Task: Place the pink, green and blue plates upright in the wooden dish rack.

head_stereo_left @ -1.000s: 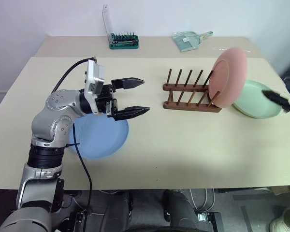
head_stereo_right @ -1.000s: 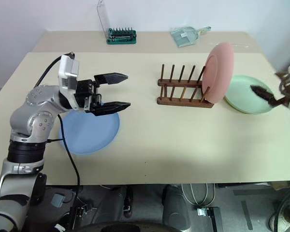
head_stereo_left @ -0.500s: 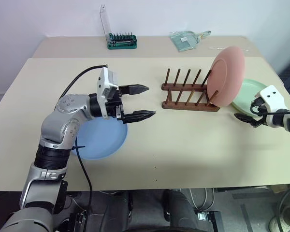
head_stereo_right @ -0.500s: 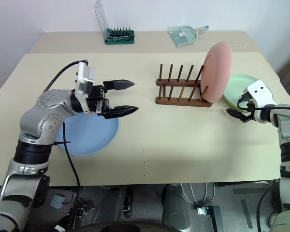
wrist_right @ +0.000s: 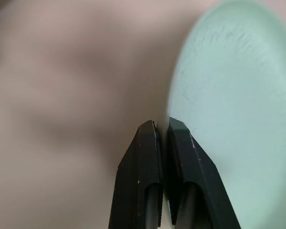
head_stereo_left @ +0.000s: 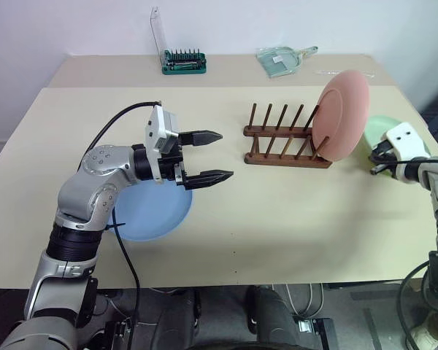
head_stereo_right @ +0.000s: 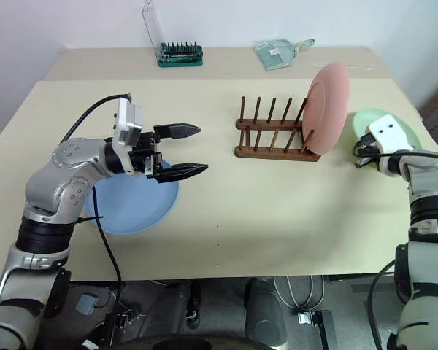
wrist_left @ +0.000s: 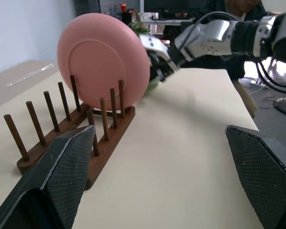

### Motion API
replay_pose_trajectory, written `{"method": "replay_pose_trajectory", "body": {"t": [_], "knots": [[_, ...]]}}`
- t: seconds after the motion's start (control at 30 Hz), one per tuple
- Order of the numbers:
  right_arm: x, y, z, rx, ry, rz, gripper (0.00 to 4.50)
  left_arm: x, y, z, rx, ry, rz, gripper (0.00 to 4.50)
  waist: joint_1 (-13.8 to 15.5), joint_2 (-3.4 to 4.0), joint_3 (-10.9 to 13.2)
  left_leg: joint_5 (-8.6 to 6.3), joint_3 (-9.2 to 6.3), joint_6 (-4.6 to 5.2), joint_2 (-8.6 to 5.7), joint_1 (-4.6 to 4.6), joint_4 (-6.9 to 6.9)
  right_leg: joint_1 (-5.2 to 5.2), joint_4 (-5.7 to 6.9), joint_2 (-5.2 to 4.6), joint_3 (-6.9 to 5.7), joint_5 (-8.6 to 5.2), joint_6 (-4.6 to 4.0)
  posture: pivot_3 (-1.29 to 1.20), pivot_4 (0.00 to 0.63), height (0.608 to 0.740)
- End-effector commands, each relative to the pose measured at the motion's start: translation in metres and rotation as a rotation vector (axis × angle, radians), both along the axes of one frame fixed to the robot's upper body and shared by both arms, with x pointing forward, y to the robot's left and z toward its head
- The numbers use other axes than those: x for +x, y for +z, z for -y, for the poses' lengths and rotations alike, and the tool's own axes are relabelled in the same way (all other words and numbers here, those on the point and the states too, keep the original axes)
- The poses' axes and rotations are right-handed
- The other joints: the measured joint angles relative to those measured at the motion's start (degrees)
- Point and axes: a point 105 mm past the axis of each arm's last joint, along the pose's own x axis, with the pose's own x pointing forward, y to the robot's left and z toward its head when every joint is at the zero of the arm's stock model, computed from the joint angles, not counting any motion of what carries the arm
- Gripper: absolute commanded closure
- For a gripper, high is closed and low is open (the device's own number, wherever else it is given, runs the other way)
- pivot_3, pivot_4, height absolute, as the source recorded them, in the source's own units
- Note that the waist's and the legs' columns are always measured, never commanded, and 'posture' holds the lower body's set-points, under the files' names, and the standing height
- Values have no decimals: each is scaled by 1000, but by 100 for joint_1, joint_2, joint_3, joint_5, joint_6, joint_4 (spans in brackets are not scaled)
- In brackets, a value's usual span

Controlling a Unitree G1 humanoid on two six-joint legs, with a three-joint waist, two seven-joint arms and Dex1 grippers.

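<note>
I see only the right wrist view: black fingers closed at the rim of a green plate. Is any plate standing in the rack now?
Observer: Yes. The pink plate stands upright at the right end of the wooden dish rack.
Operator: Where is the blue plate?
Observer: The blue plate lies flat on the table, to the left of the rack.
Operator: And the left gripper?
Observer: The left gripper is open and empty, above the right edge of the blue plate, pointing toward the rack.
</note>
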Motion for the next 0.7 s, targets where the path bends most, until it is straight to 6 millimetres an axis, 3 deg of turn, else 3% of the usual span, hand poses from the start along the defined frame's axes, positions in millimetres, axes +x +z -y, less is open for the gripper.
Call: {"method": "replay_pose_trajectory", "body": {"t": [0.03,0.07,0.13,0.23,0.5,0.63,0.7], "knots": [[3,99,21,-68,-156,441,4463,-1,12,4,-6,-14,58,0,-8,7,4,1,2,-2,-1,-2,0,-3,0,-1,1,0,0,0,150,724],[1,126,19,-60,-161,573,4463,0,12,4,-7,-14,59,0,-12,8,5,2,3,-3,-1,-4,0,-6,1,-1,2,0,0,0,150,724],[-1,168,-7,56,-27,783,4463,1,12,4,-8,-14,63,0,-15,9,6,4,2,-7,0,-4,-5,-11,1,0,2,0,0,0,150,724],[-9,201,-57,446,318,954,4463,2,13,4,-11,-12,67,0,-64,7,4,4,2,-7,3,0,-9,-9,-2,4,2,0,0,0,150,724],[-64,251,-121,1120,882,969,4463,3,13,3,-24,-8,61,0,136,10,6,-8,-2,15,2,-11,2,-4,2,-1,-3,1,0,0,150,724],[-77,252,-141,1268,1017,802,4463,2,14,1,-29,-8,61,0,144,10,5,-9,-9,16,2,-15,1,-6,0,-1,-11,1,0,0,150,724],[-79,241,-151,1320,1057,662,4463,2,14,1,-29,-6,63,0,133,10,5,-9,-8,16,2,-14,1,-6,1,-1,-10,1,0,0,150,724]]}}
